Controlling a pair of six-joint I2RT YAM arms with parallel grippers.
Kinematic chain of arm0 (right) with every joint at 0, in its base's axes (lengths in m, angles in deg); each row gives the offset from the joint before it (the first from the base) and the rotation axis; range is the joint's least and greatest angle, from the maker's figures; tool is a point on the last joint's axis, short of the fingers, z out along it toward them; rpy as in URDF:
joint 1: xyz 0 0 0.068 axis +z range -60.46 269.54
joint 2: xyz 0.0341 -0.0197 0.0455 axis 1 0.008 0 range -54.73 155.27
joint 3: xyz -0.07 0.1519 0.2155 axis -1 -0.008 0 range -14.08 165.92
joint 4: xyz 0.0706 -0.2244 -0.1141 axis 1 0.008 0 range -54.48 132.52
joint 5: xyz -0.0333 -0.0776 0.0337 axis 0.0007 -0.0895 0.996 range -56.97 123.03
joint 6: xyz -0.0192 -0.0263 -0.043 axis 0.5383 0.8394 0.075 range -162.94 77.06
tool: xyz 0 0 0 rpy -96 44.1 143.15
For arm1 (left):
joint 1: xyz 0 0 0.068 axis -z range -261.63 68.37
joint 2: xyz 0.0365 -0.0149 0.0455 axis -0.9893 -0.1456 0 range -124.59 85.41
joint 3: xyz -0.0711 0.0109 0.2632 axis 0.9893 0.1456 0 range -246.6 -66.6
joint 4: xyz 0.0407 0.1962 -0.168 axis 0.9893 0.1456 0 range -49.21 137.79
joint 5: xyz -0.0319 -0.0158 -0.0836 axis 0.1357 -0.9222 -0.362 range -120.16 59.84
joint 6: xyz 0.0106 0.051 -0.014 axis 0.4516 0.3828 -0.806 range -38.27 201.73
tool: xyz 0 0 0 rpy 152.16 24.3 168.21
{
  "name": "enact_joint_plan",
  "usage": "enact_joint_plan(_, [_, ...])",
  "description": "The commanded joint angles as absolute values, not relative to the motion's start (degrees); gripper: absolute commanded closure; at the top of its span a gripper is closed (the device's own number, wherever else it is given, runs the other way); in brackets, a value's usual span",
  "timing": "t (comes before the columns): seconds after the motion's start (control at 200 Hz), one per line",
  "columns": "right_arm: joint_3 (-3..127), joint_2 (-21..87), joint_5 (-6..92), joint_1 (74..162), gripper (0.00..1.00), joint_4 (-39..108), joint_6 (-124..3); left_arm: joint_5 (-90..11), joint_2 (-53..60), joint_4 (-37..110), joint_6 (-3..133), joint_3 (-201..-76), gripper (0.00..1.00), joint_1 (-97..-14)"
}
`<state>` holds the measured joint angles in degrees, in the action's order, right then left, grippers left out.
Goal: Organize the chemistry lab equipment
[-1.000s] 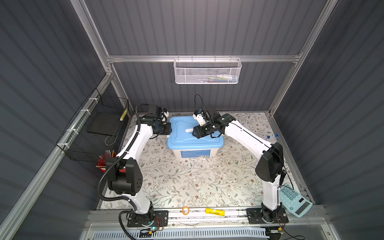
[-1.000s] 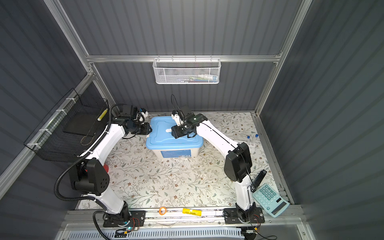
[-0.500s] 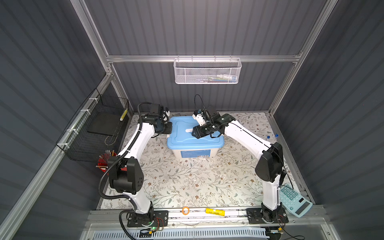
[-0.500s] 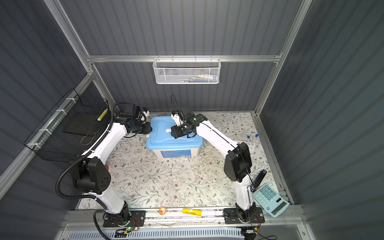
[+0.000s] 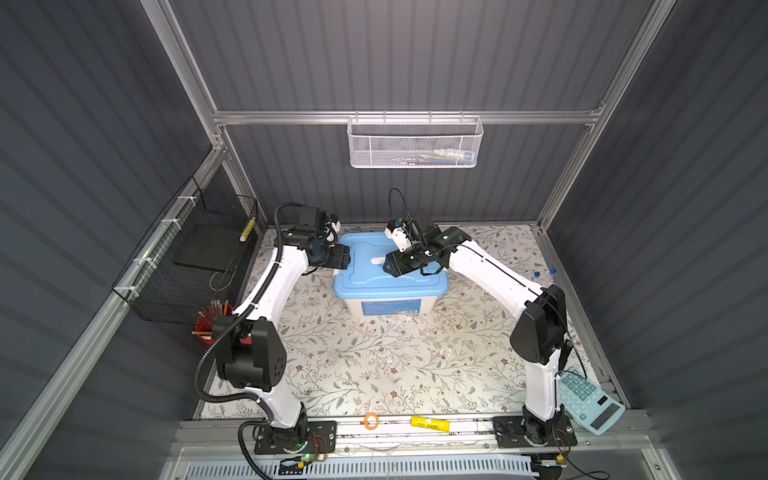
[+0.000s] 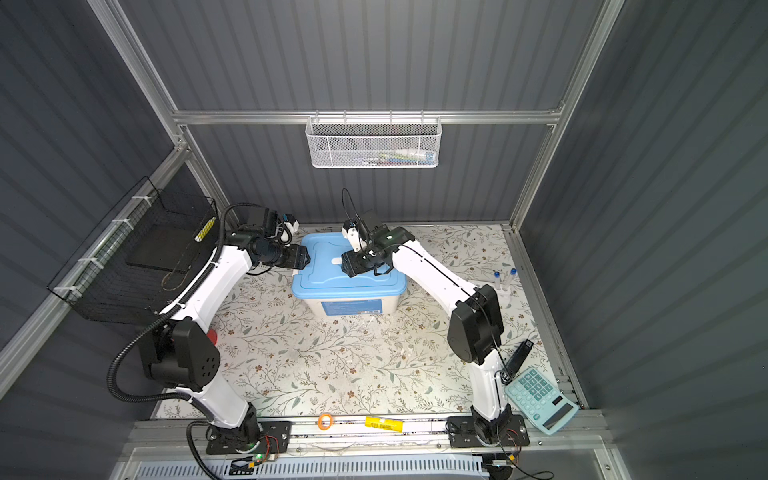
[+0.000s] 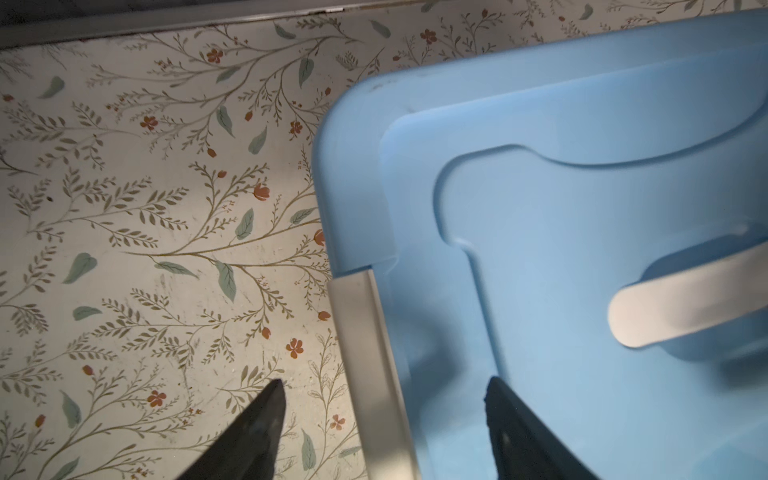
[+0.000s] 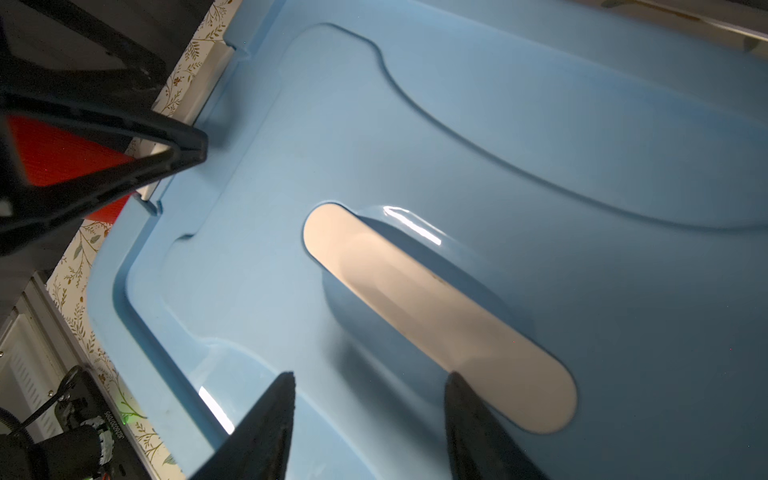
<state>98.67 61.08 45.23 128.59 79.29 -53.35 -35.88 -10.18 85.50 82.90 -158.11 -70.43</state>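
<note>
Two blue-capped tubes [image 6: 513, 273] stand in a white holed rack [image 6: 501, 291] at the table's right edge; in a top view only their caps [image 5: 553, 272] show behind the right arm. A white box with a blue lid [image 5: 399, 279] [image 6: 357, 284] sits mid-back. My left gripper [image 5: 341, 262] [image 7: 384, 386] is open at the lid's left edge, its fingers either side of a white latch [image 7: 365, 332] without touching it. My right gripper [image 5: 390, 267] [image 8: 370, 380] is open just above the lid, beside its white handle [image 8: 436, 307], holding nothing.
A pale blue calculator [image 5: 590, 401] lies front right, with an orange ring [image 5: 371, 421] and a yellow stick [image 5: 430, 424] on the front rail. A red cup of sticks [image 5: 205, 324] and a black wire basket [image 5: 187, 257] are at the left. A white mesh basket [image 5: 415, 143] hangs on the back wall.
My left gripper's jaws have spread apart at the lid's left edge. The right arm has hardly moved.
</note>
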Motion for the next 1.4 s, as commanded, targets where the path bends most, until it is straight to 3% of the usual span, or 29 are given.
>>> enact_joint_plan(0.0, [101.0,60.1,43.8,128.3,0.35,83.4,-53.2,-34.2,-2.6,79.6,83.9,-157.0,0.17,-70.9])
enact_joint_plan(0.08, [101.8,58.6,41.8,127.9,0.28,83.5,-52.4,-33.0,1.7,72.8,82.5,-151.6,0.13,-72.0])
enact_joint_plan(0.125, [102.5,57.9,40.4,127.6,0.21,83.9,-52.1,-32.7,3.8,69.6,81.1,-149.0,0.01,-72.8])
enact_joint_plan(0.245, [103.3,55.5,36.8,126.5,0.01,84.6,-51.6,-31.5,9.3,61.9,79.9,-141.0,0.00,-73.3])
enact_joint_plan(0.415, [98.4,48.1,30.0,124.7,0.01,80.6,-51.7,-26.4,16.9,51.3,78.6,-129.8,0.00,-73.9])
enact_joint_plan(0.685, [67.5,26.2,27.2,117.7,0.01,56.3,-53.5,-16.3,24.4,40.3,77.8,-112.0,0.00,-73.9])
enact_joint_plan(0.896, [50.5,15.9,27.2,113.4,0.01,47.5,-50.3,-12.1,28.8,28.0,77.7,-100.6,0.00,-73.9])
enact_joint_plan(1.056, [37.9,11.8,31.3,112.0,0.01,38.7,-46.2,-5.4,28.3,23.9,77.3,-95.8,0.00,-73.9])
enact_joint_plan(1.396, [23.1,10.7,32.4,104.7,0.01,24.9,-42.6,-1.9,20.4,6.8,76.6,-84.9,0.00,-73.9])
